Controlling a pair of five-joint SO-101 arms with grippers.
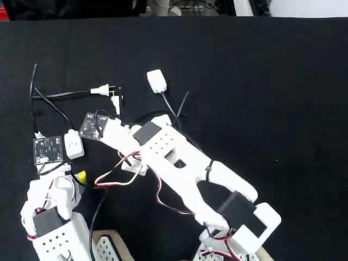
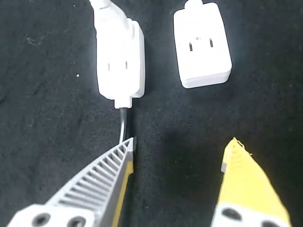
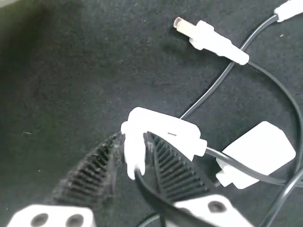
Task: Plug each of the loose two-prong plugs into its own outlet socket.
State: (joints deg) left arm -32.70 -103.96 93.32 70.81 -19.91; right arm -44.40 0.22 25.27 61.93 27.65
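Check the receptacles first. On the black table (image 1: 261, 81), the left wrist view shows two white blocks side by side: the corded socket (image 2: 120, 61) and the neighbouring socket (image 2: 202, 45). Each face shows its two slots uncovered. A black cable (image 2: 124, 120) leaves the corded socket's near end and runs to the tip of the grey finger (image 2: 102, 182).

Note that the left gripper (image 2: 182, 142) stands spread wide, just short of both blocks and apart from them.

The right gripper (image 3: 134, 142) is clamped on the held plug (image 3: 163, 130), with the white body pinched between the ribbed fingers. A second plug (image 3: 213, 38) lies loose beyond it, prongs exposed. A third socket (image 3: 258, 151) lies just beside the held plug.
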